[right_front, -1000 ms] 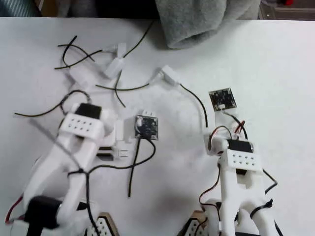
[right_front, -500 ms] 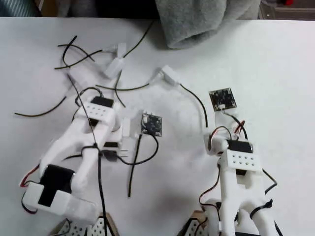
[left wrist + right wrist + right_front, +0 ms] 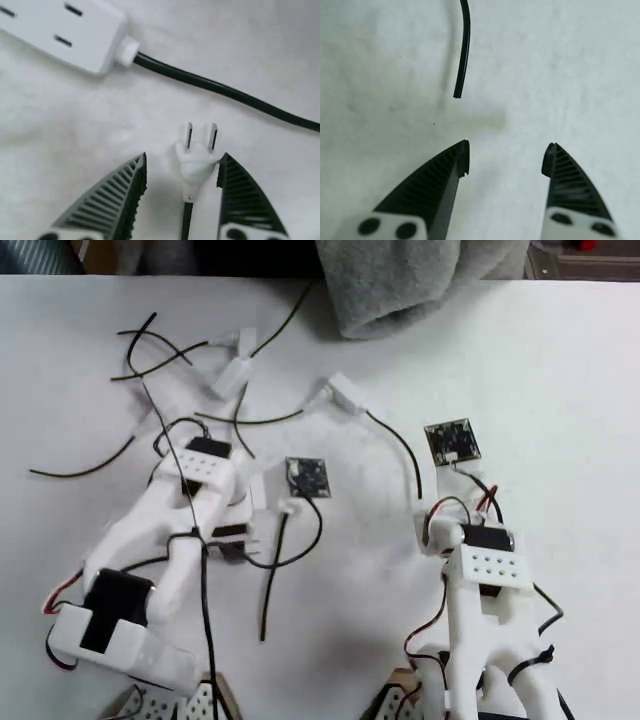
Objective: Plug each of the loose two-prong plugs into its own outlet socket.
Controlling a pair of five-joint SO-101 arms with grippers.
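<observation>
White tabletop point(image 3: 580, 390). Grey cloth point(image 3: 420, 285) slumps over the far edge. Loose black cords point(image 3: 150, 350) tangle far left around a white socket block point(image 3: 232, 375), with a second socket block point(image 3: 347, 392) nearer the middle. Dark square board point(image 3: 308, 477) mid-table, second board point(image 3: 452, 441) to its right. Two-prong plug point(image 3: 196, 155) lies flat, apart from an outlet socket point(image 3: 60, 30).

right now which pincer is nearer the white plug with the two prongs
Left. The left pincer is open around the plug, which lies close to one finger. The right pincer sits apart, open near a loose black cord end.
</observation>
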